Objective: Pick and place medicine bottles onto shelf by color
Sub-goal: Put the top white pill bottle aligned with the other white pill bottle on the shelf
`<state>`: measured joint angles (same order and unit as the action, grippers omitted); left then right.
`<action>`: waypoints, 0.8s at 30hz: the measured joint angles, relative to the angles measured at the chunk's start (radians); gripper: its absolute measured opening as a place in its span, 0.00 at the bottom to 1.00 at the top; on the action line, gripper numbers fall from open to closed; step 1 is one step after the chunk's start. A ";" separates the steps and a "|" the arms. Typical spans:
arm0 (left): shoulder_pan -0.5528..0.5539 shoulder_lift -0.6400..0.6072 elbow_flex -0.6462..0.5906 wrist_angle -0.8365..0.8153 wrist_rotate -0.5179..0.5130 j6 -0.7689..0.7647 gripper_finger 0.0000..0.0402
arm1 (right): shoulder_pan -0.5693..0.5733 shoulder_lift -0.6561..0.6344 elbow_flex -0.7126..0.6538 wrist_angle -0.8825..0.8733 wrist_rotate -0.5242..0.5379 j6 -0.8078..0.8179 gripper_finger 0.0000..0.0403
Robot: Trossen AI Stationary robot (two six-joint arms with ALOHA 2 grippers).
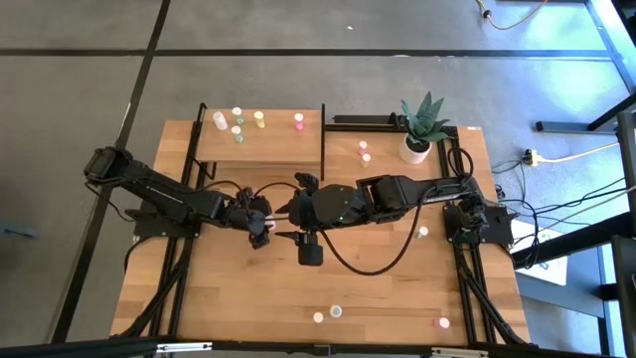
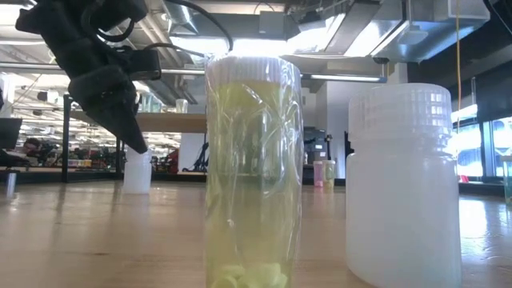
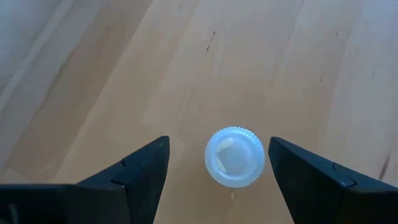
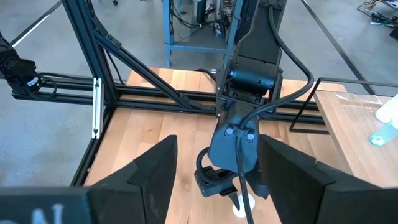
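Note:
My left gripper [image 3: 217, 165] is open and points steeply down over the middle of the table [image 1: 260, 227]. Its two fingers stand on either side of a small white-capped medicine bottle [image 3: 235, 157] without touching it. The bottle stands upright on the tabletop [image 4: 244, 205]. My right gripper [image 4: 217, 146] hangs open, high above the table just right of the left one [image 1: 294, 211], with nothing between its fingers. The shelf [image 1: 288, 149] at the far left centre carries several bottles with white, green, yellow and pink tops.
Loose bottles stand on the table: one pink [image 1: 364, 153] and one yellow beside the shelf, one [image 1: 422, 233] at the right, three near the front edge [image 1: 336, 311]. Two of these fill the low view [image 2: 254, 168], [image 2: 404, 184]. A potted plant [image 1: 417, 139] stands at the far right.

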<state>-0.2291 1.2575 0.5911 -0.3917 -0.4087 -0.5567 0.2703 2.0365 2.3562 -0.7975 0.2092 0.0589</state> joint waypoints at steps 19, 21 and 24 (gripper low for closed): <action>-0.001 0.064 0.000 0.011 0.032 -0.037 0.59 | 0.000 0.000 0.000 0.000 0.000 0.012 0.55; -0.001 0.062 0.000 0.012 0.035 -0.035 0.58 | 0.000 0.000 0.000 0.000 0.000 0.012 0.55; -0.001 0.050 0.000 0.015 0.037 -0.013 0.58 | 0.000 0.000 0.000 0.000 0.000 0.012 0.55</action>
<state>-0.2302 1.3077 0.5911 -0.3765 -0.3714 -0.5695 0.2707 2.0365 2.3558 -0.7975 0.2092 0.0708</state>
